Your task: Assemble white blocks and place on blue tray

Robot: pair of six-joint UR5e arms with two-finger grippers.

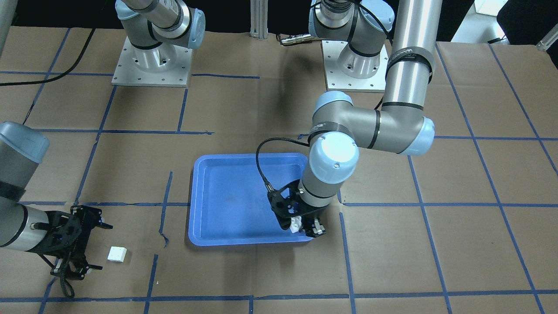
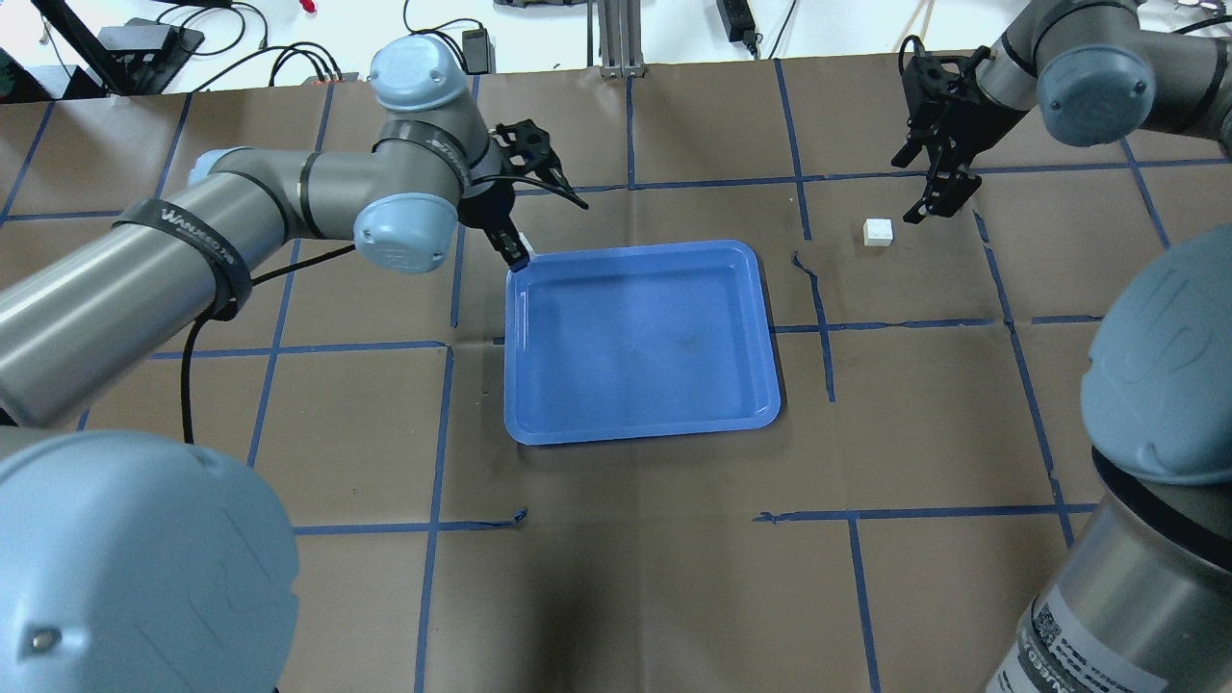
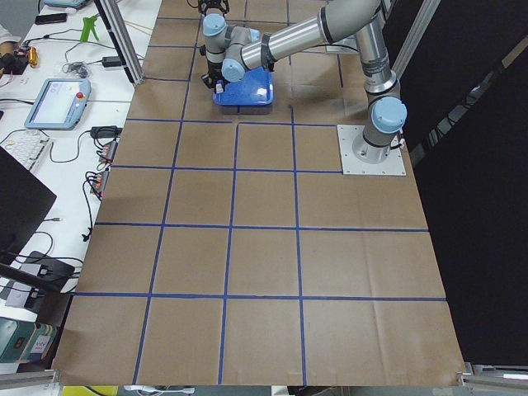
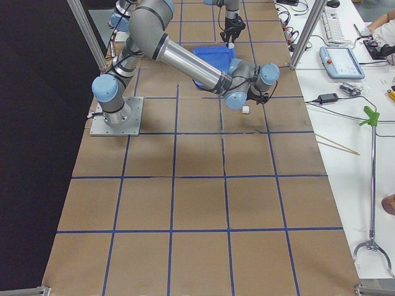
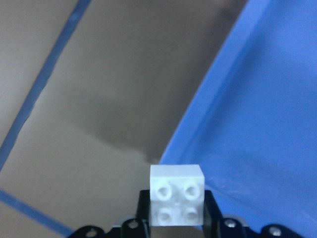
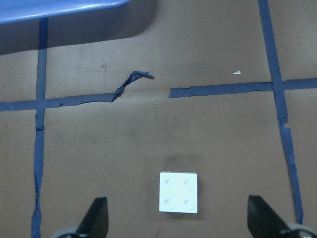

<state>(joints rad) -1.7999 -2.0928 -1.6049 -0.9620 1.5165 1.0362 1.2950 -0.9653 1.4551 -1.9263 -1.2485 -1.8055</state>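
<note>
My left gripper (image 1: 304,227) is shut on one white block (image 1: 296,223) and holds it over the blue tray's (image 1: 235,196) corner. In the left wrist view that block (image 5: 177,193) sits between the fingers, studs towards the camera, above the tray's rim (image 5: 208,119). The second white block (image 1: 117,254) lies studs up on the brown paper, apart from the tray (image 2: 635,337). My right gripper (image 1: 99,247) is open and empty beside it. In the right wrist view this block (image 6: 178,192) lies just ahead of and between the open fingers (image 6: 96,220).
Blue tape lines form a grid on the brown paper table cover (image 2: 626,539); a torn piece of tape (image 6: 131,79) lies between the loose block and the tray. The arm bases (image 1: 150,61) stand at the robot's side of the table.
</note>
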